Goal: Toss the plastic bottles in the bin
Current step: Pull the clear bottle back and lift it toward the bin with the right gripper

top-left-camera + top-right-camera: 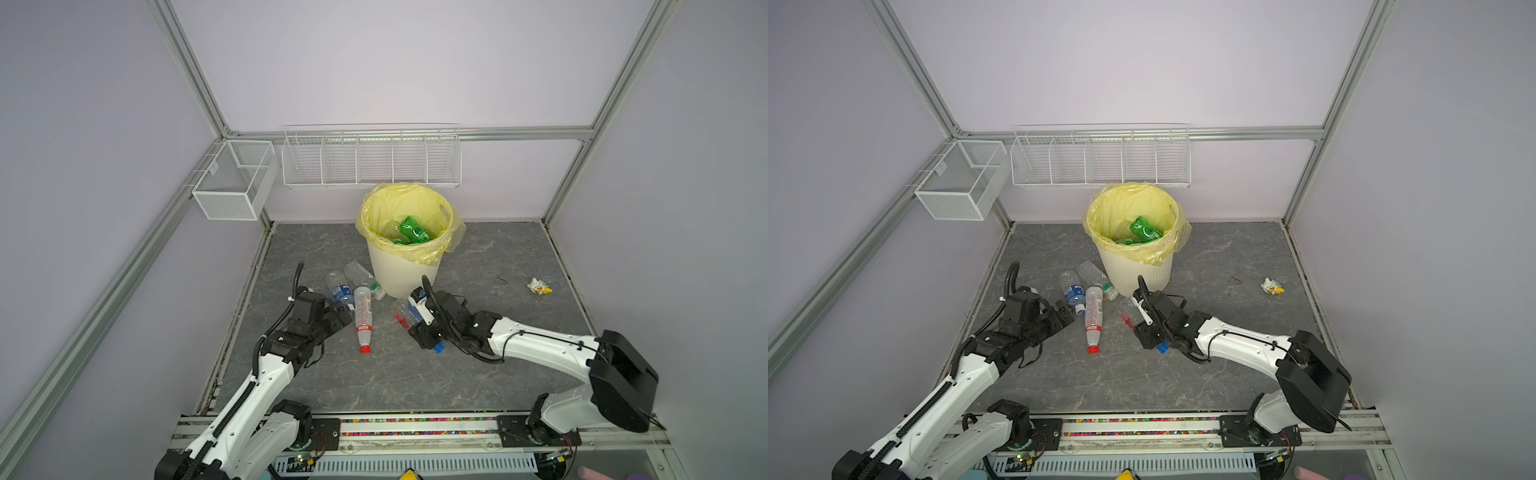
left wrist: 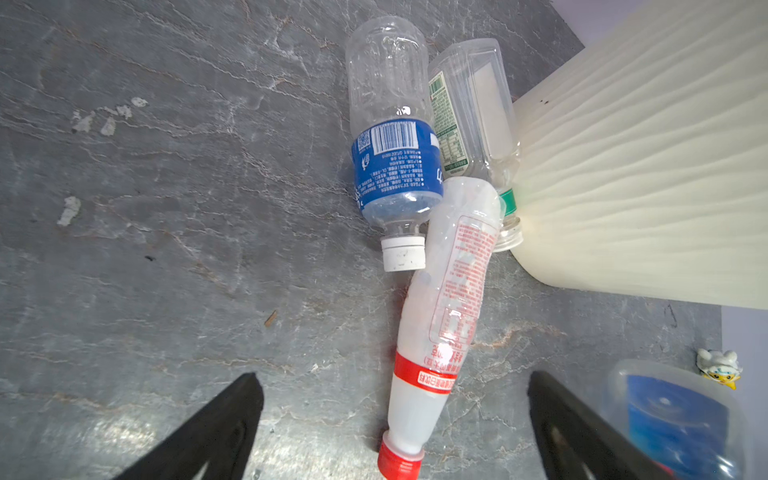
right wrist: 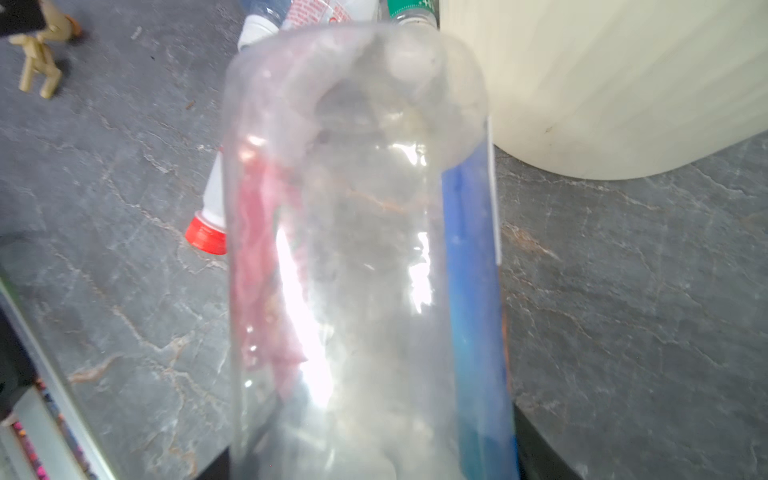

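The bin [image 1: 405,270] stands at the middle of the surface's [image 1: 478,374] back edge, with green bottles [image 1: 413,230] inside. Just before it, toward the left edge, 3 bottles lie touching. They are a blue-labelled bottle [image 1: 341,291], a green-labelled bottle [image 1: 360,273] and a red-capped bottle [image 1: 363,316] pointing at the front edge. The left hand [image 1: 343,316] hangs released beside the blue-labelled one. The right hand [image 1: 417,322] is clenched on a clear bottle [image 1: 404,309] in front of the bin. The front middle and right half lie open, holding only a toy figure [image 1: 539,286] near the right edge. Only the right wrist view shows a tan jointed figure [image 3: 39,62]. The left wrist view shows the green-labelled bottle's neck right at the bin's wall.
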